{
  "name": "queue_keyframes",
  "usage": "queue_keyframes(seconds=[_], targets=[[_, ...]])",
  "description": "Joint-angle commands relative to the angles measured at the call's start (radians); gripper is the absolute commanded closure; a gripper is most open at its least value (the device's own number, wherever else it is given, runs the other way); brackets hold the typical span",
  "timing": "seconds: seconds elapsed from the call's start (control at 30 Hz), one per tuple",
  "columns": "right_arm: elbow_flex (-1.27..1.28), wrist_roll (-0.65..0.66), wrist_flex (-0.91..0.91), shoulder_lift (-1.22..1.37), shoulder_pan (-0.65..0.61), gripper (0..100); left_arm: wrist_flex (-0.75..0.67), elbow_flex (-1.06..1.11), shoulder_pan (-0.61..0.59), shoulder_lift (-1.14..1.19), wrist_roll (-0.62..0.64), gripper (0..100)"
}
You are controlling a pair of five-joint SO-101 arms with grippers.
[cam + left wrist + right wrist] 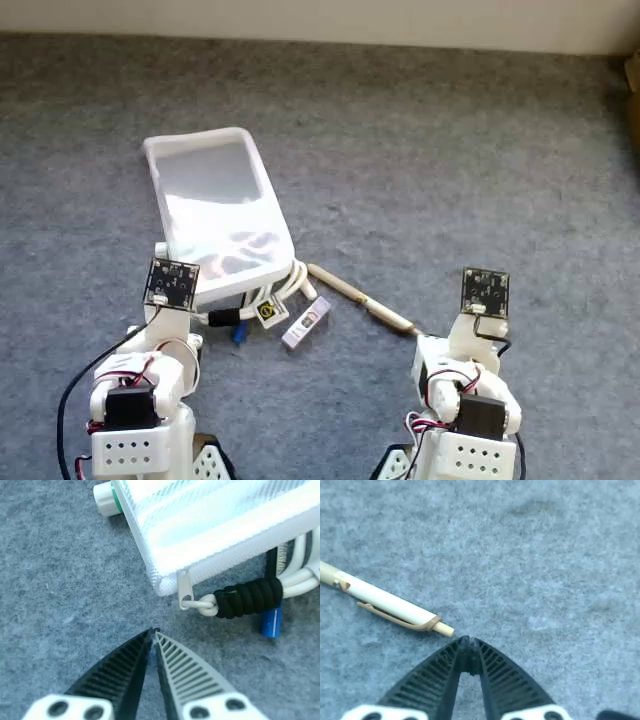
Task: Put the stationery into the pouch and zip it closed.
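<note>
Left gripper (154, 632) & right gripper (469, 641) both shut, empty; pen (360, 298) lies outside pouch (215, 210), so packing & zipping apparently not yet done.

**Pouch corner ahead of the left fingers, pen end ahead of the right**

The left gripper (154, 631) hangs over the table (60, 580). A corner of the pouch (200, 525) lies just ahead of its fingertips (170, 652), apart from them. The zip pull (186, 589) hangs off that corner, between pouch and fingertips. A cord (247, 598) is looped through the pull and leads off along the pouch's near edge, with a small cap (271, 623) just beside it. Farther from the fingers, a tube end (106, 499) juts out at the pouch's side. The near end of the pen (390, 605) lies just ahead of the right gripper (466, 642), not touching it. Its barrel slants away towards the pouch. A small block (305, 323) lies between the pouch and the pen.
</note>
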Motion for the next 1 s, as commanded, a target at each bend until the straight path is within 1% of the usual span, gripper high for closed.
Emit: queue_keyframes(seconds=[0.0,0.53,0.83,0.9,0.97], targets=[[0.145,0.008,-0.016,-0.007,-0.002,99.4,0.002,0.019,-0.005,-0.002,0.002,99],[0.145,0.003,-0.016,-0.007,-0.008,99.4,-0.006,0.010,-0.004,-0.005,0.002,99],[0.125,0.009,-0.030,-0.008,-0.001,99.4,-0.005,-0.177,-0.013,-0.005,0.000,99],[0.071,0.009,-0.039,-0.008,-0.001,99.4,0.002,-0.234,-0.058,-0.005,-0.002,99],[0.012,0.009,-0.039,-0.008,-0.001,99.4,-0.005,-0.274,-0.139,-0.005,-0.002,99]])
